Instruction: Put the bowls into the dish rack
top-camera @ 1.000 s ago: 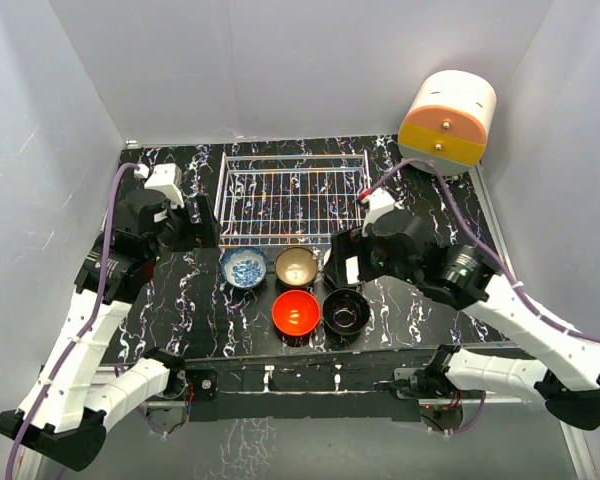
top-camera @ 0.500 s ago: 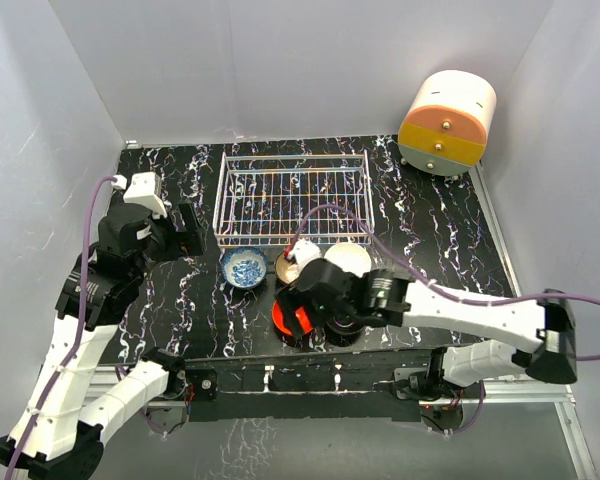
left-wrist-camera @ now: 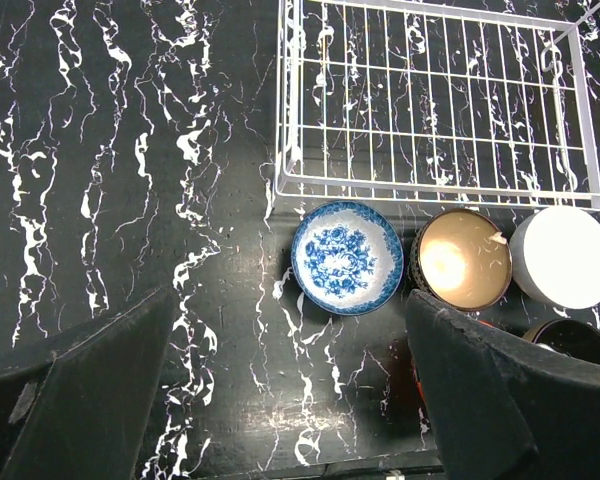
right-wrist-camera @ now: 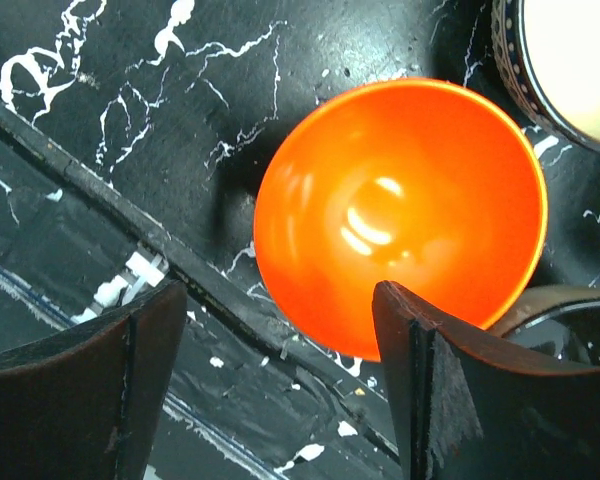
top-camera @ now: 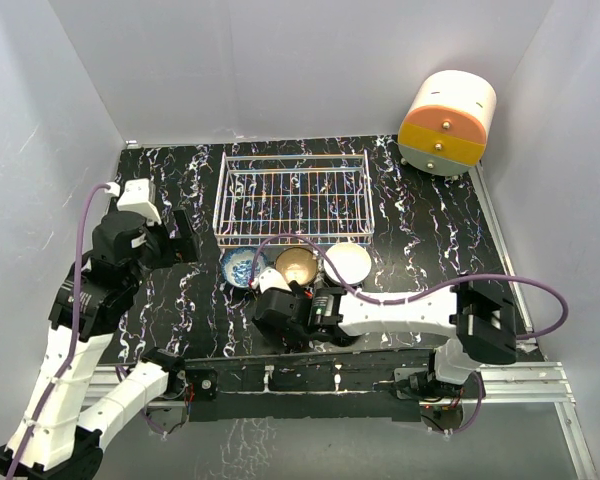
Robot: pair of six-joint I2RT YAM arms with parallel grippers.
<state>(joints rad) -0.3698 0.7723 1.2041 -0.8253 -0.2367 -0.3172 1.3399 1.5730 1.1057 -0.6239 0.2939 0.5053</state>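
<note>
Black, white-veined marble tabletop (top-camera: 420, 230), both arms over it.

Far left: left gripper (top-camera: 187, 235) held above the table, off the left corner of the dish rack (top-camera: 292, 195). In the left wrist view its jaws stand wide apart with nothing between them, only table and bowls showing below.

Dish rack: white wire, at the back-centre of the table, long side toward the arms.

Bowls, all on the tabletop:
- Blue-and-white bowl (left-wrist-camera: 346, 257): just in front of the rack's near-left corner, upright, apart from the wire.
- Red bowl (right-wrist-camera: 400, 215): nearer row, close to the table's front edge. In the overhead view it is hidden under the right arm.
- Right gripper (right-wrist-camera: 278, 300): reached across to the left, directly over the red bowl. Jaws apart. In the right wrist view the bowl's near-left rim falls in the gap between them. Cannot tell whether either finger touches it.
- Tan bowl (left-wrist-camera: 462, 259): right of the blue one, just beside it, along the rack's near side.
- White bowl (left-wrist-camera: 562, 256): right of the tan bowl, rims very close. Cannot tell if they touch.
- Black bowl (left-wrist-camera: 570, 340): nearer row, in front of the white bowl and right of the red one, partly cut off in both wrist views.

Far right, back corner: cream-and-orange drawer unit (top-camera: 447, 120), well apart from the bowls.
</note>
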